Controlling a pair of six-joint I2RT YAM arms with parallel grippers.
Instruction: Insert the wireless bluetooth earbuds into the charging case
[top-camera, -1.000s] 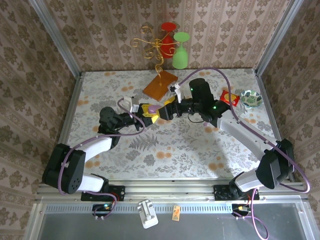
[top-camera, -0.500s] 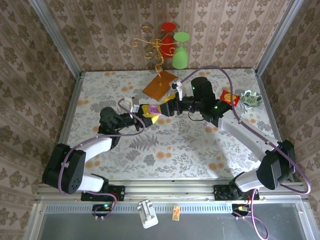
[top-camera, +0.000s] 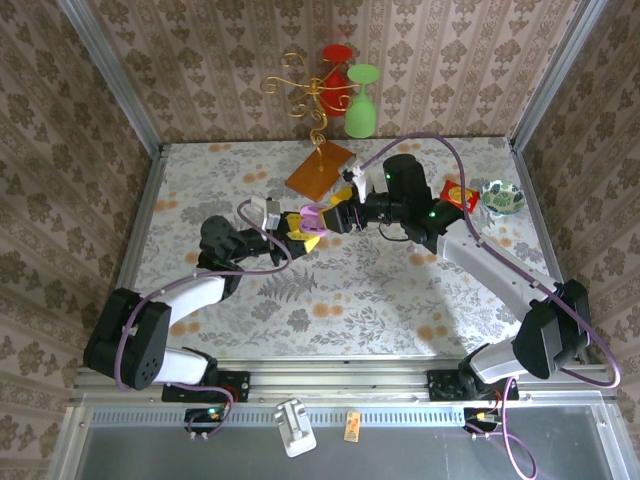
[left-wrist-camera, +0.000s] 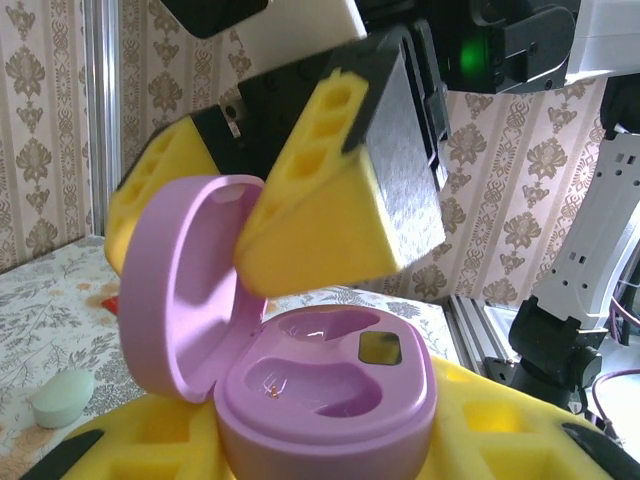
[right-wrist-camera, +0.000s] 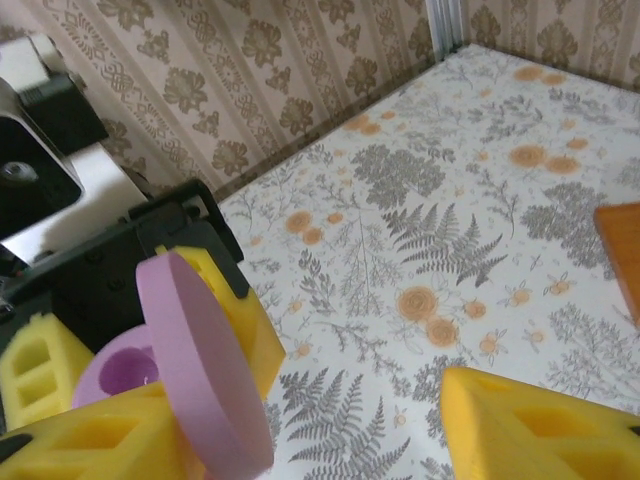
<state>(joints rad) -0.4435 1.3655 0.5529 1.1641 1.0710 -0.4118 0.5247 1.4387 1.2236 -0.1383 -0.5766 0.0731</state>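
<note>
A: Where do we have the charging case (left-wrist-camera: 330, 395)?

B: In the left tool (top-camera: 298, 228). Its yellow pads are pinched on the lower shell from both sides, and the case seems to be raised off the bench (right-wrist-camera: 420, 200). That grip leaves the top free and turns the two wells up toward the left wrist camera.

A: And the lid (left-wrist-camera: 185, 290)?

B: It stands up on its hinge, swung back from the shell. Both wells lie bare, so no earbuds are seated, and we cannot tell where they lie. A pale pebble-shaped piece (left-wrist-camera: 60, 397) rests on the bench beyond the case.

A: Why is the right tool (top-camera: 328, 216) so close?

B: It comes at the case head-on, nose to nose with the left one in the top view. Its fingers (left-wrist-camera: 330, 190) straddle the lid. In the right wrist view the lid leans against one pad while the other pad (right-wrist-camera: 540, 430) stands well apart. So we read this tool as spread and gripping nothing.

A: What do we make of that?

B: We judge that one arm serves as a vice while the other works the lid, so that the wells are reachable. Insertion itself is not begun.

A: Any worry?

B: If the pads squeeze the lid hard, we could strain the hinge or twist the shell in the left grip.
</note>
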